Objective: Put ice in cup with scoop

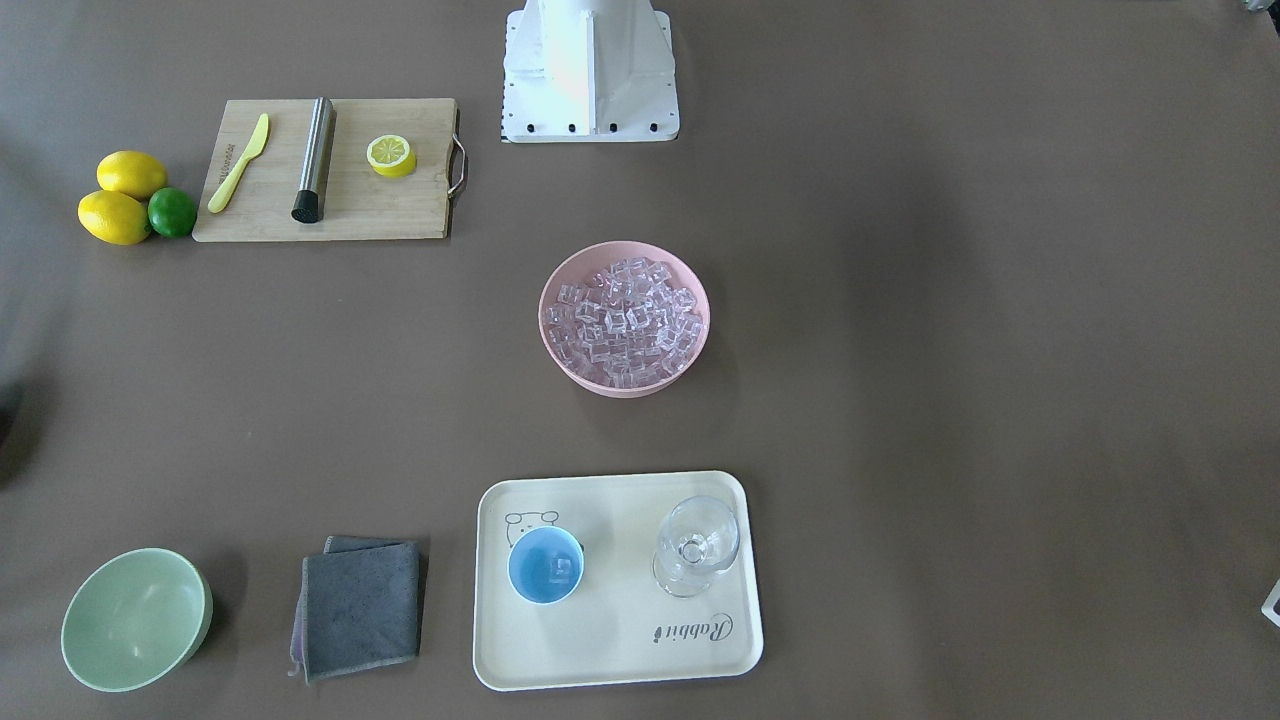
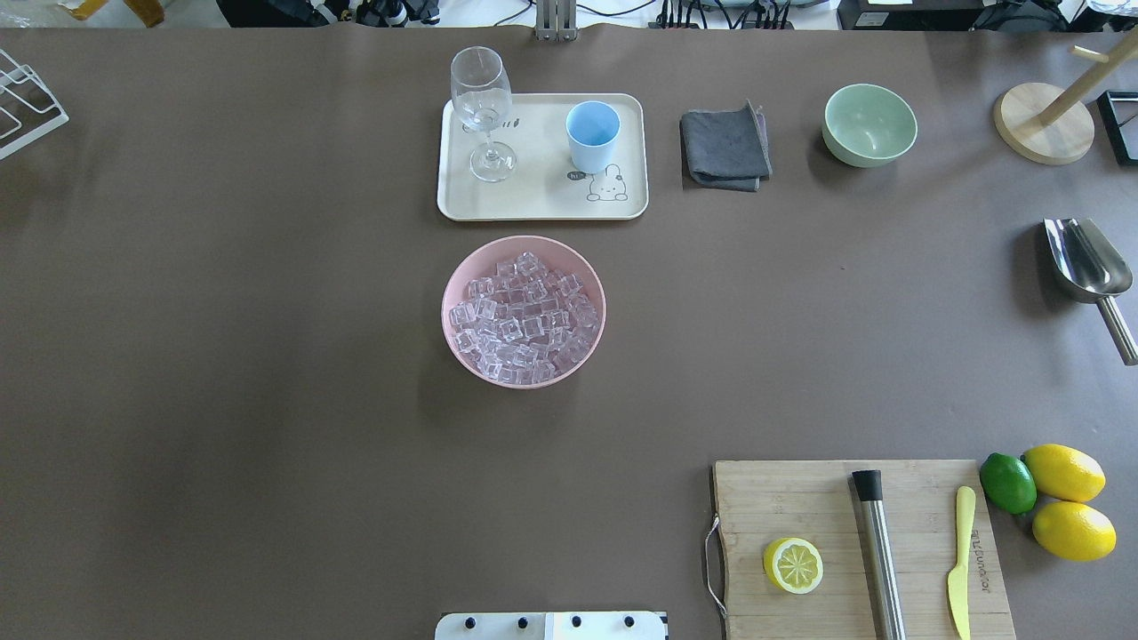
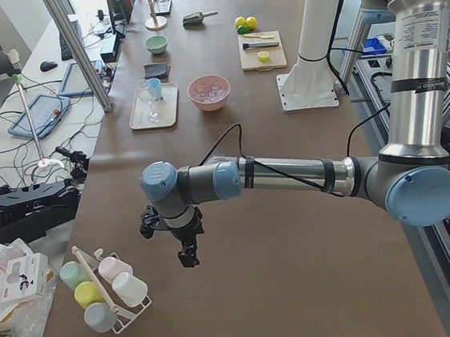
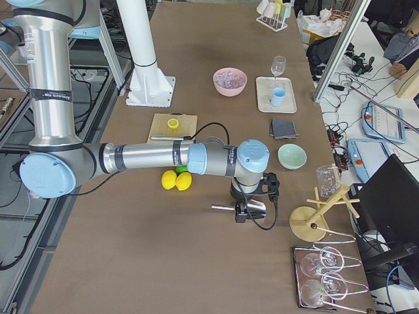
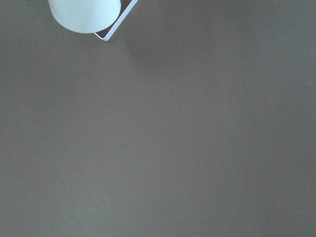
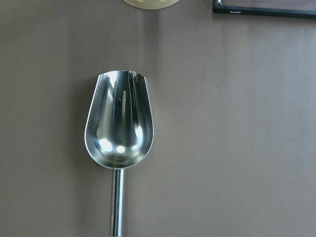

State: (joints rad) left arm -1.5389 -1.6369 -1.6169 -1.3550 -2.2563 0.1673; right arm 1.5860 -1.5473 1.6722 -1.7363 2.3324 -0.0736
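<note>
Ice (image 2: 524, 316): many clear cubes heaped in a pink bowl (image 2: 447, 324) near the middle of the desk (image 2: 267, 356). In the front-facing view we also count one cube lying inside the cup (image 1: 545, 568). Cup: small, light blue, upright on the cream tray (image 2: 533, 200), which sits at 12 o'clock from the pink bowl in the overhead view. The cup stands on the tray's 3 o'clock half, and a clear stemmed glass (image 2: 482, 107) stands on its 9 o'clock half. Scoop (image 2: 1086, 265): shiny steel, lying on the desk well apart from the bowl at its 3 o'clock, near the desk's end, with the trough facing up and empty and the handle pointing toward 5 o'clock. Right claw (image 4: 242, 212): seen only from the right end of the desk, it hangs close by the scoop, and we cannot tell whether its fingers are apart or together. Its wrist camera looks straight down on the scoop. Left claw (image 3: 187, 253): seen only from the left end, over bare desk beside a rack of pastel cups (image 3: 101, 290). Its state likewise cannot be told. Other items, by overhead view: a folded grey cloth (image 2: 725, 147) and a pale green bowl (image 2: 869, 124) at 3 o'clock from the tray. At 4 o'clock from the pink bowl lies a wooden cutting board (image 2: 818, 507) bearing a lemon half (image 2: 793, 564), a steel cylinder (image 2: 878, 560) and a yellow knife (image 2: 960, 560). Just beside the board lie a lime (image 2: 1008, 483) and two lemons (image 2: 1064, 472).
</note>
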